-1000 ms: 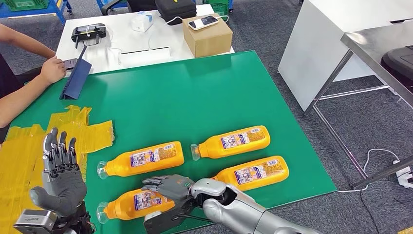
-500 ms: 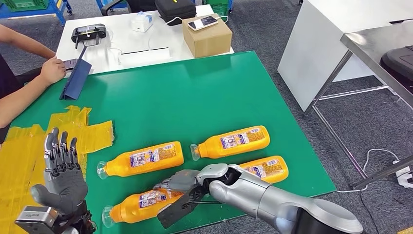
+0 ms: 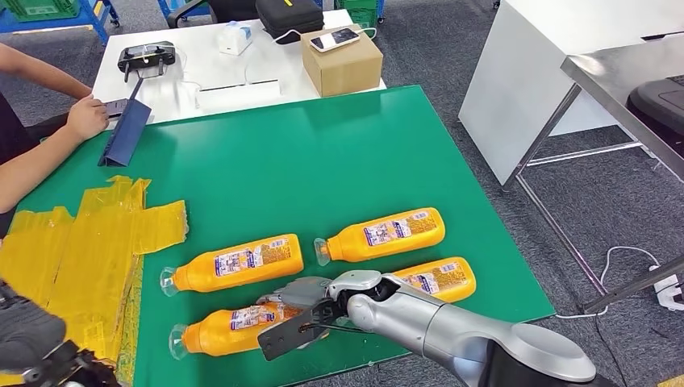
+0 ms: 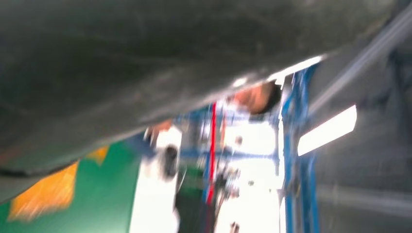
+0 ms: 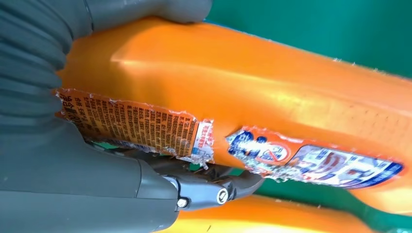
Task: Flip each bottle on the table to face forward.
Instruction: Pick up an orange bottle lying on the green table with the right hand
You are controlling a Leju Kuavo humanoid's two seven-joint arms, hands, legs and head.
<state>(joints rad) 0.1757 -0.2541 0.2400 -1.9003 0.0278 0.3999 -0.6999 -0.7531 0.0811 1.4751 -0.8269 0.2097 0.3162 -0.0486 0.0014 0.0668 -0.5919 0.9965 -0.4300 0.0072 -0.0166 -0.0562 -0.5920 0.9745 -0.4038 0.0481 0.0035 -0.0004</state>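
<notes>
- I see the green table [image 3: 323, 153] as the biggest thing in my head view, running from about 12 o'clock down toward 5 o'clock.
- Behind it at 11 o'clock stands a white desk [image 3: 202, 72] with a cardboard box [image 3: 343, 60]; a phone [image 3: 336, 37] lies on the box.
- At 9 o'clock a patch of yellow tape [image 3: 89, 242] covers the table's left part.
- At 10 o'clock a person's hand [image 3: 85, 117] rests beside a dark blue folder [image 3: 125, 133].
- My right arm [image 3: 452, 330] comes in from 5 o'clock toward the centre bottom.
- Four orange bottles lie on their sides on the green surface, caps pointing toward 9 o'clock.
- The upper right bottle [image 3: 383, 234] lies near the centre, slightly toward 5 o'clock, label up.
- The upper left bottle [image 3: 234, 264] lies at about 7 o'clock, label up.
- The lower right bottle [image 3: 440, 278] sits at 5 o'clock, partly behind my arm.
- The gripped bottle [image 3: 234, 326] lies at 6 o'clock.
- My right hand [image 3: 302, 310] grips it around the body; the right wrist view shows thumb and fingers wrapped on the orange plastic beside a torn label [image 5: 145, 128].
- My left hand [image 3: 28, 339] is a dark shape at 8 o'clock; I cannot tell how its fingers lie.
</notes>
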